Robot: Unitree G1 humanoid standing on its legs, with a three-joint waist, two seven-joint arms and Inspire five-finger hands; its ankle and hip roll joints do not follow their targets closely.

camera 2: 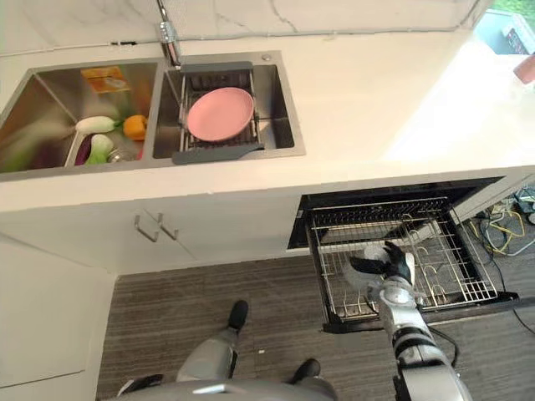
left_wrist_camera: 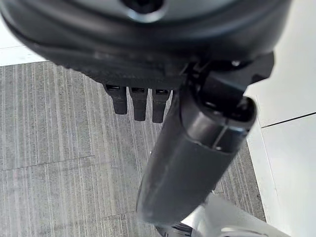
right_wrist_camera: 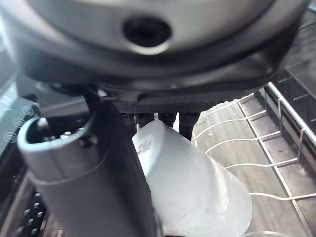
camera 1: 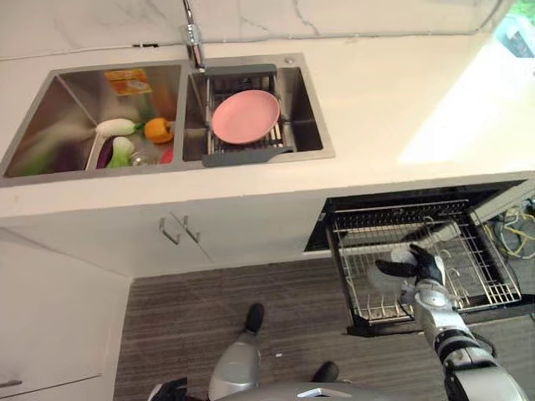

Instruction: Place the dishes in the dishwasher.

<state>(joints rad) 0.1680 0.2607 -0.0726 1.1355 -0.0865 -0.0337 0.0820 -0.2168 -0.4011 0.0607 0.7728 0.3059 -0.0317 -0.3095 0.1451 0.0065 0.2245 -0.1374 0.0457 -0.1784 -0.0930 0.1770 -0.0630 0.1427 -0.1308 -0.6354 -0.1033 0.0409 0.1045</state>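
Clear glass cup (right_wrist_camera: 197,182) between thumb and fingers of the opening right hand (camera 1: 415,266), lying tilted in the wire dishwasher rack (camera 1: 493,284); pink plate (camera 1: 245,116) lying in the sink drainer (camera 1: 242,154).

1. Vegetables (camera 1: 125,142) are lying in the sink's left basin (camera 1: 50,117), upper left.
2. A faucet (camera 1: 192,38) is standing at upper centre.
3. 2 cabinet handles (camera 1: 180,228) are showing at centre.
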